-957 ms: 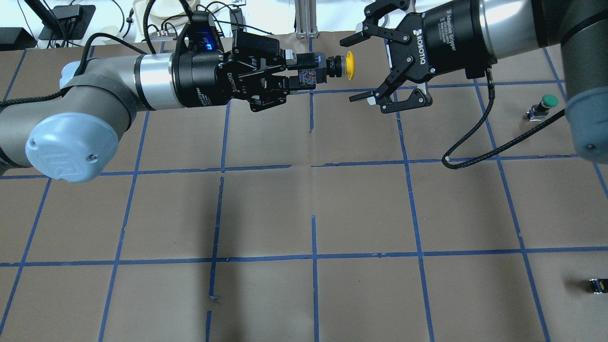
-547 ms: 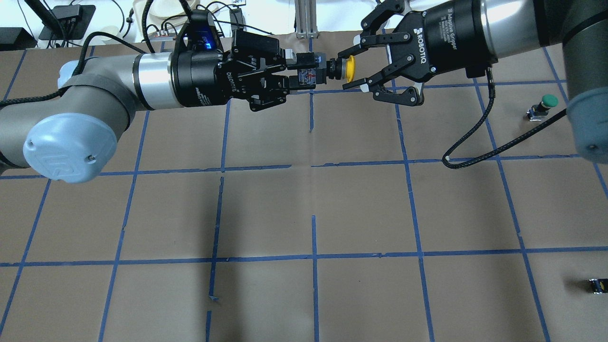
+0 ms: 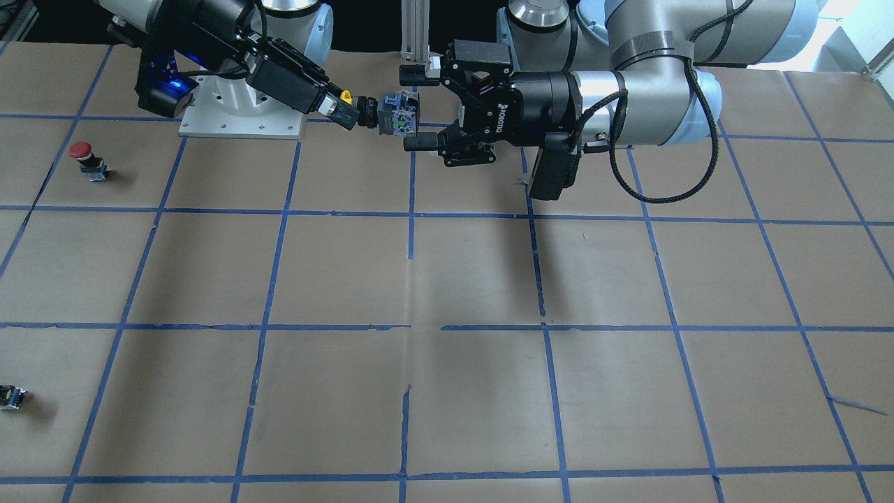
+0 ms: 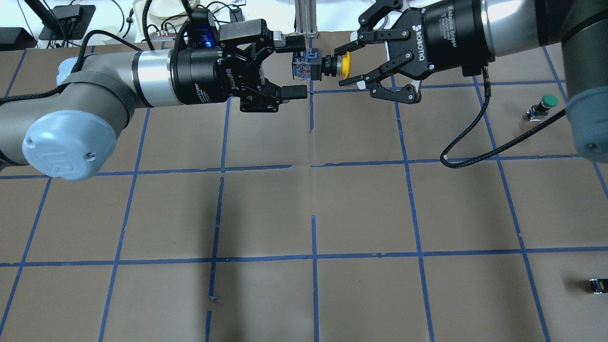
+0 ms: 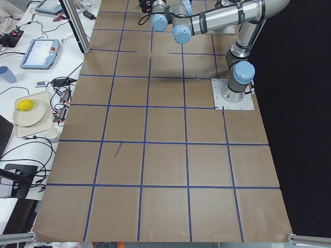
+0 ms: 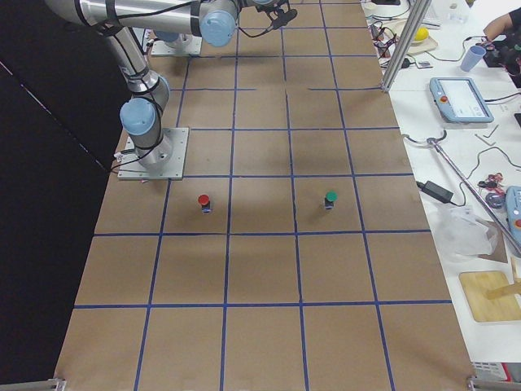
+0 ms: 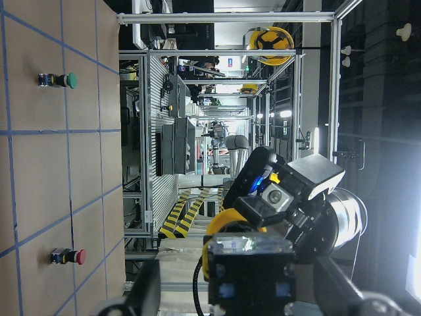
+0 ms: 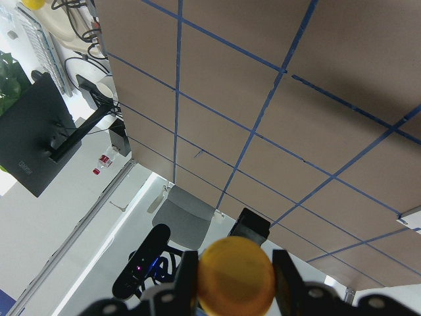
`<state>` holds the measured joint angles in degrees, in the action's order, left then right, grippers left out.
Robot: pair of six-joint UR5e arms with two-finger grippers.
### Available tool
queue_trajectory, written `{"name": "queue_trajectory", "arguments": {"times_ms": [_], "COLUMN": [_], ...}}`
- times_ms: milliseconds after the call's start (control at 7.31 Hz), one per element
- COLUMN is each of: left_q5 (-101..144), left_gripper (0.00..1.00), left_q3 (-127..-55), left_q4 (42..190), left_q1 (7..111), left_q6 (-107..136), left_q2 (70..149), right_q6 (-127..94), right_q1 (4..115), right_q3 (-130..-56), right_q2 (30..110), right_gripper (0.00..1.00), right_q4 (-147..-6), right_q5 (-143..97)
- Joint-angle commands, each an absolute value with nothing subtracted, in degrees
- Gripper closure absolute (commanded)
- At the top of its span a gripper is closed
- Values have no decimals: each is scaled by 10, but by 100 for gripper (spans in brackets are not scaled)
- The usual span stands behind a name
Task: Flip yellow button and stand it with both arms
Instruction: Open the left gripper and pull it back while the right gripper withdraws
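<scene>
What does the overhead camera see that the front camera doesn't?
Only the overhead view shows a button's green cap. Only the front view shows a button's red cap and a white base plate under one arm. Both show the yellow button in mid-air, the right pincer shut on its cap end and the left pincer open by its base.

The table (image 4: 361, 209) is evenly lit from above with soft shadows cast, and the yellow button (image 8: 237, 276) is blurred up close
</scene>
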<state>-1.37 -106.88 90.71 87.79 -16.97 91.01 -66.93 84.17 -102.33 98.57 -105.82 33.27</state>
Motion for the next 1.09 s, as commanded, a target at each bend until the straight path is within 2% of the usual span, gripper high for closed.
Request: {"name": "queue_trajectory", "arguments": {"times_ms": [0, 410, 684, 957], "left_q5": [-51, -362, -533, -749], "left_gripper": [0, 0, 0, 0], "left_q3": [-1070, -1050, -1000, -954], "left_q4": [881, 809, 797, 786], "left_q1": [875, 855, 855, 864], "left_q6": [-161, -94, -94, -93], "left_q2": [911, 918, 954, 969], "right_q6": [-604, -339, -60, 215], "right_q1": [814, 766, 726, 665], "right_q3": [-1022, -1029, -1032, -1069], "right_q2": [986, 986, 984, 986], "right_gripper": [87, 87, 88, 92], "right_q4": [-1056, -1034, -977, -960], "right_q5": [374, 518, 607, 662]}}
